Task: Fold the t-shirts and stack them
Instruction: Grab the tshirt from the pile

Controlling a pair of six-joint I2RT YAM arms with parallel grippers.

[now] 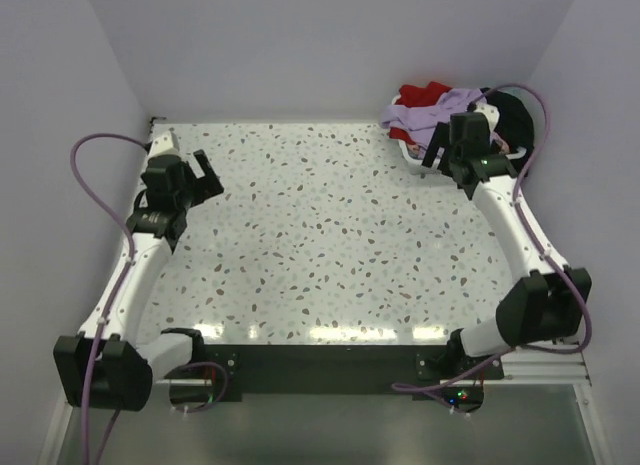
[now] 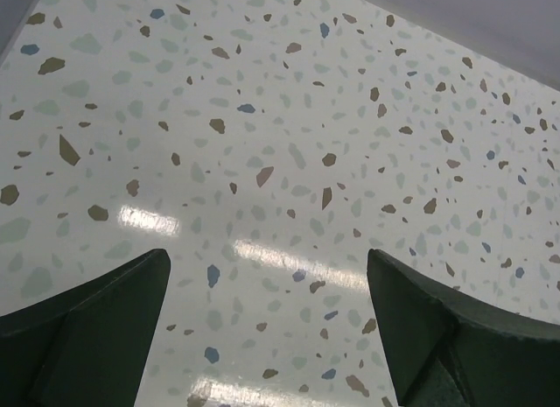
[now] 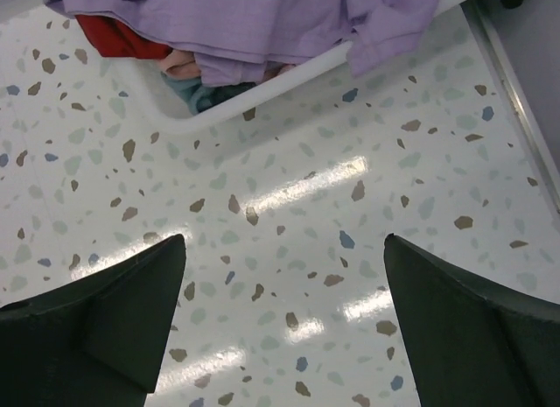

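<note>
The right end effector (image 3: 284, 249) is released, with its two dark fingers spread wide and nothing between them; it hangs over the bare worktop (image 3: 289, 337), just before the white tray (image 3: 297, 74) in the far right corner. I think it is held open and pointed this way to be ready for a first grasp.

The t-shirts are all in that tray, in one loose heap; the lavender t-shirt (image 3: 245, 22) lies on top and spills over the rim. The red t-shirt (image 3: 114, 39) shows under it at the left, and a pale pink cloth (image 3: 179, 66) and something darker are just visible below. None is folded yet, so the task seems to be at its very beginning.

The left end effector (image 2: 267, 258) is also released and grasps nothing; it waits above the far left of the worktop, well apart from the heap. It is probably kept aside so that the middle is free for spreading a shirt.
</note>
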